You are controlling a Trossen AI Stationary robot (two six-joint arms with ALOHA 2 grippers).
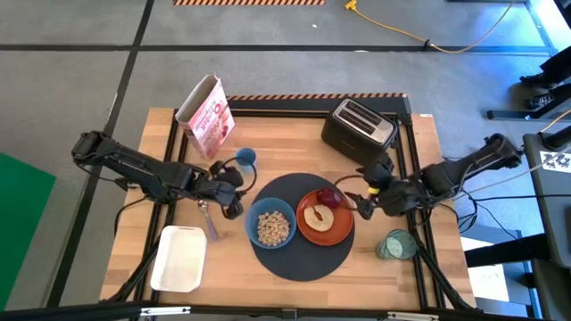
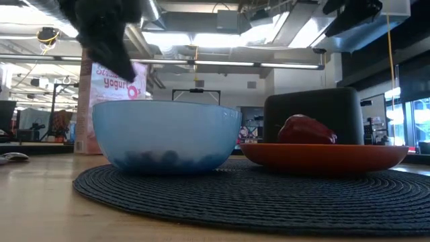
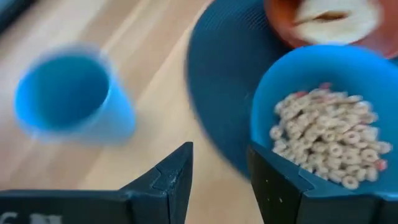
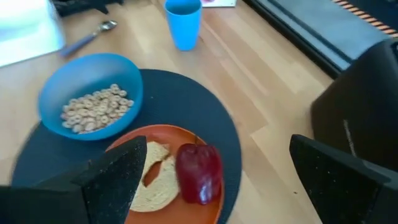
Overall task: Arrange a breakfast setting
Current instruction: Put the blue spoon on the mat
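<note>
Though cereal-filled, bowl (image 2: pixel 166 134) contents hidden.

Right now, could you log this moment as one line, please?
left tool: open, empty, beside blue bowl | right tool: open, by orange plate

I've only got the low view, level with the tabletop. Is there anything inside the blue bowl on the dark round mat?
Observer: Yes, the blue bowl holds pale cereal rings.
Operator: Where's the metal spoon?
Observer: The metal spoon lies left of the dark round woven mat, off it.
Operator: And the cup?
Observer: The pale green cup sits right of the mat, also off it.
</note>
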